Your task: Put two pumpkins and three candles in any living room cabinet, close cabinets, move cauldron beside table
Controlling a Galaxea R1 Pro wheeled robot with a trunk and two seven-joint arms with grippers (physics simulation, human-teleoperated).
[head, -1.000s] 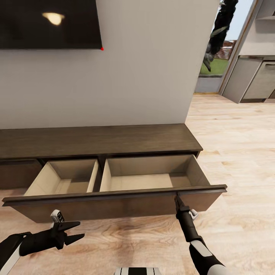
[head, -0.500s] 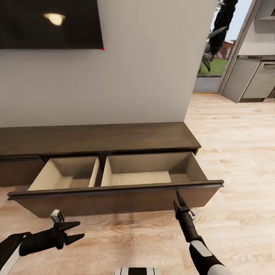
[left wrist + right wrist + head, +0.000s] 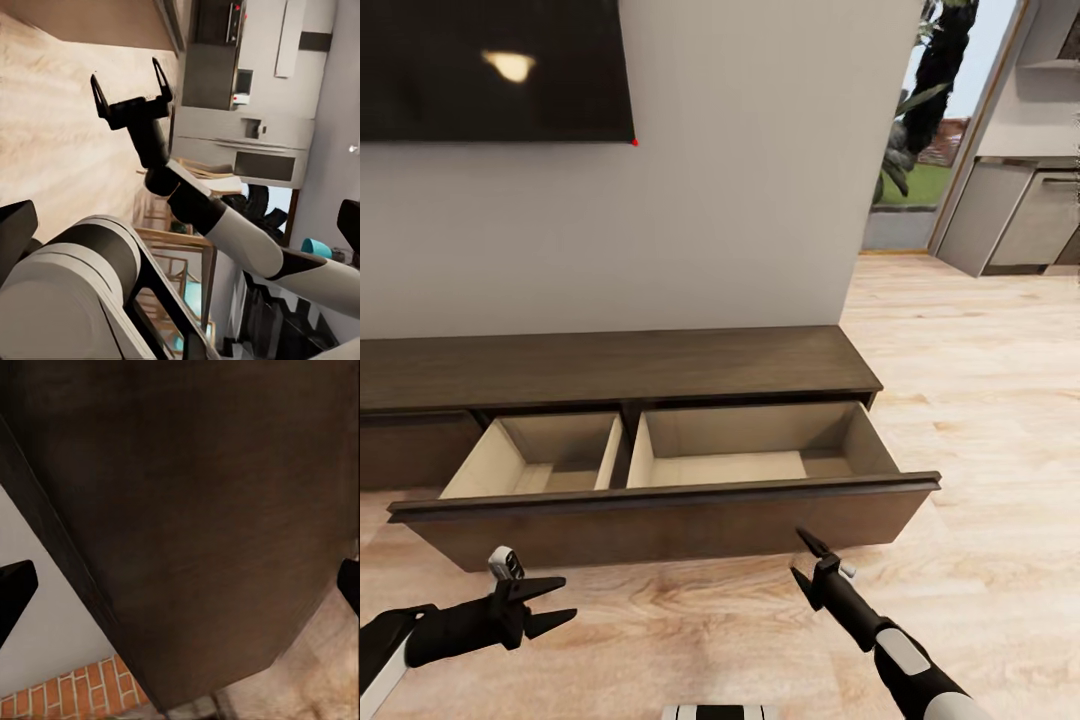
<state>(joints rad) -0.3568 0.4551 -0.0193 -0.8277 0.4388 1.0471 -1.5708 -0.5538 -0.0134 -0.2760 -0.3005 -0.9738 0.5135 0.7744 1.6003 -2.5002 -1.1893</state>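
cabinet [image 3: 660, 365] drawer [image 3: 670, 520] pulled out, both beige compartments bare, so nothing stowed yet and closing plus cauldron step left, by my read. right tool [image 3: 807, 565] spread apart, gripping nothing, just in front of drawer face, not touching. left tool [image 3: 548, 605] also spread, holding nothing, over the floor [image 3: 980, 400].

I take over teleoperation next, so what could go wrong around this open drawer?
The long dark-brown wooden cabinet has its wide pale-lined drawer pulled far out and apparently empty; driving forward could ram its front panel.

The right gripper, open, sits just before that panel; a careless swing might knock it.

The left gripper, open, hangs low over the wood floor and could scrape it.
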